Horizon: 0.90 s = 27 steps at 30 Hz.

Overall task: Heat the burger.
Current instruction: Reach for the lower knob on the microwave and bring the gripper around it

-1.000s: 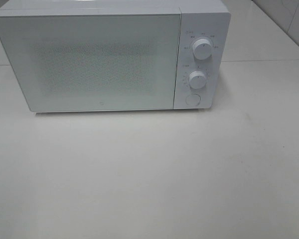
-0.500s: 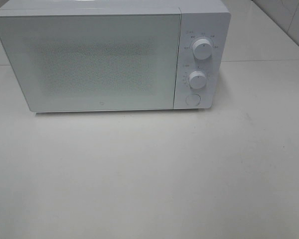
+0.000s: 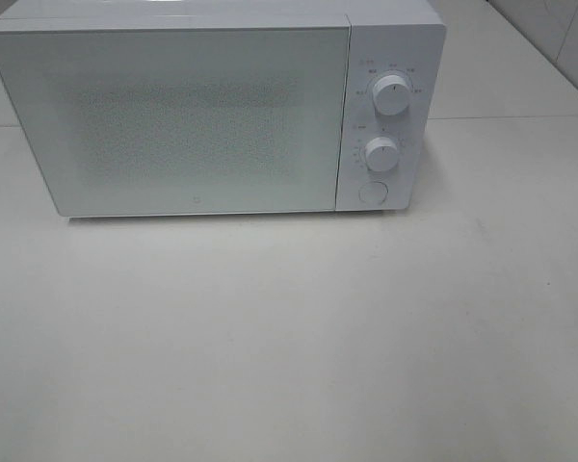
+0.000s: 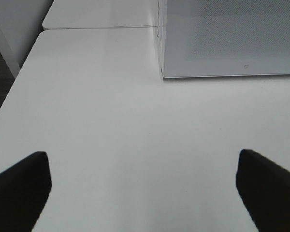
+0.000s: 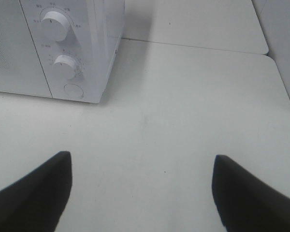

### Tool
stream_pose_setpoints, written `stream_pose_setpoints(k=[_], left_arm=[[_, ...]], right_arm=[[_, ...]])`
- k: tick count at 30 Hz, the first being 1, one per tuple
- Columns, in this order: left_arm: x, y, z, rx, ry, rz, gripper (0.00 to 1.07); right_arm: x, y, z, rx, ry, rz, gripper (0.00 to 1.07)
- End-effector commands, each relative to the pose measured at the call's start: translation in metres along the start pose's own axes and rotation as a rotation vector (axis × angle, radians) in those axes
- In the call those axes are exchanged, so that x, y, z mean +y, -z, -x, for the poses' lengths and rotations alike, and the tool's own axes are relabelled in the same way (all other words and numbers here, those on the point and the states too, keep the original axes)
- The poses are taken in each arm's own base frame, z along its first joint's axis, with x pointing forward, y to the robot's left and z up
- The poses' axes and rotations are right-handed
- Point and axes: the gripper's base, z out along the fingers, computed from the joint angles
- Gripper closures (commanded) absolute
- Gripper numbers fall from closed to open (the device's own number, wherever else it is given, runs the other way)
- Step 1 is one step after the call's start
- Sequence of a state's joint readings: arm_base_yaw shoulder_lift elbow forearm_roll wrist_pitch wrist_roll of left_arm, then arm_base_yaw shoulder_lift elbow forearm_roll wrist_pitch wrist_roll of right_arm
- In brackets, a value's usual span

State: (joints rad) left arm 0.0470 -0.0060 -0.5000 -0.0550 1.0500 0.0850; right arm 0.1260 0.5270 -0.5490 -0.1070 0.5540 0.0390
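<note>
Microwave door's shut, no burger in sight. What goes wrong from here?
The door is opaque, so whether the burger is inside can't be confirmed; heating may run empty.
The upper knob, lower knob and round button sit close together; wide-open jaws might nudge the wrong one.
The microwave stands free on the smooth table; pushing may slide it.

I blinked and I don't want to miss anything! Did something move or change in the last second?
Nothing visibly changed. From the high camera, the white box-shaped microwave sits just as before on the white table, door shut, its round white knobs unturned. The left gripper and right gripper hang open and empty over the table.
</note>
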Motion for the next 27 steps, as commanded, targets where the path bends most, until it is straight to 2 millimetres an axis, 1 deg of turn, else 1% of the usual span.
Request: stream_pose_setpoints(k=[1, 3, 5, 6, 8, 9, 11, 12, 13, 14, 15, 16, 17, 19, 20, 21, 22, 27], left_arm=[[0.000, 0.002, -0.001, -0.028, 0.005, 0.005, 0.10], [0.000, 0.002, -0.001, -0.028, 0.005, 0.005, 0.10], [0.000, 0.002, -0.001, -0.028, 0.005, 0.005, 0.10], [0.000, 0.002, -0.001, -0.028, 0.005, 0.005, 0.10], [0.000, 0.002, -0.001, -0.028, 0.005, 0.005, 0.10], [0.000, 0.002, -0.001, -0.028, 0.005, 0.005, 0.10], [0.000, 0.002, -0.001, -0.028, 0.005, 0.005, 0.10], [0.000, 0.002, -0.001, -0.028, 0.005, 0.005, 0.10], [0.000, 0.002, -0.001, -0.028, 0.005, 0.005, 0.10], [0.000, 0.002, -0.001, -0.028, 0.005, 0.005, 0.10], [0.000, 0.002, -0.001, -0.028, 0.005, 0.005, 0.10], [0.000, 0.002, -0.001, -0.028, 0.005, 0.005, 0.10], [0.000, 0.002, -0.001, -0.028, 0.005, 0.005, 0.10], [0.000, 0.002, -0.001, -0.028, 0.005, 0.005, 0.10], [0.000, 0.002, -0.001, -0.028, 0.005, 0.005, 0.10], [0.000, 0.002, -0.001, -0.028, 0.005, 0.005, 0.10], [0.000, 0.002, -0.001, -0.028, 0.005, 0.005, 0.10], [0.000, 0.002, -0.001, -0.028, 0.005, 0.005, 0.10]], right_arm=[[0.000, -0.014, 0.010, -0.040, -0.006, -0.002, 0.31], [0.000, -0.017, 0.012, -0.046, -0.005, 0.000, 0.31], [0.001, -0.031, 0.016, -0.060, 0.006, 0.005, 0.31], [0.001, -0.031, 0.016, -0.060, 0.006, 0.005, 0.31], [0.001, -0.041, 0.020, -0.080, 0.040, 0.000, 0.31], [0.001, -0.041, 0.020, -0.080, 0.040, 0.000, 0.31], [0.002, -0.051, 0.023, -0.096, 0.050, 0.005, 0.31], [0.002, -0.051, 0.023, -0.096, 0.050, 0.005, 0.31], [0.003, -0.059, 0.023, -0.097, 0.052, 0.010, 0.31], [0.003, -0.059, 0.023, -0.097, 0.052, 0.010, 0.31], [0.004, -0.063, 0.024, -0.099, 0.049, 0.013, 0.31], [0.005, -0.071, 0.023, -0.105, 0.049, 0.021, 0.31], [0.005, -0.071, 0.023, -0.105, 0.049, 0.021, 0.31], [0.008, -0.083, 0.017, -0.156, 0.049, 0.038, 0.31], [0.008, -0.083, 0.017, -0.156, 0.049, 0.038, 0.31], [0.009, -0.090, 0.011, -0.179, 0.039, 0.049, 0.31], [0.009, -0.090, 0.011, -0.179, 0.039, 0.049, 0.31], [0.011, -0.104, -0.001, -0.253, -0.018, 0.054, 0.31]])
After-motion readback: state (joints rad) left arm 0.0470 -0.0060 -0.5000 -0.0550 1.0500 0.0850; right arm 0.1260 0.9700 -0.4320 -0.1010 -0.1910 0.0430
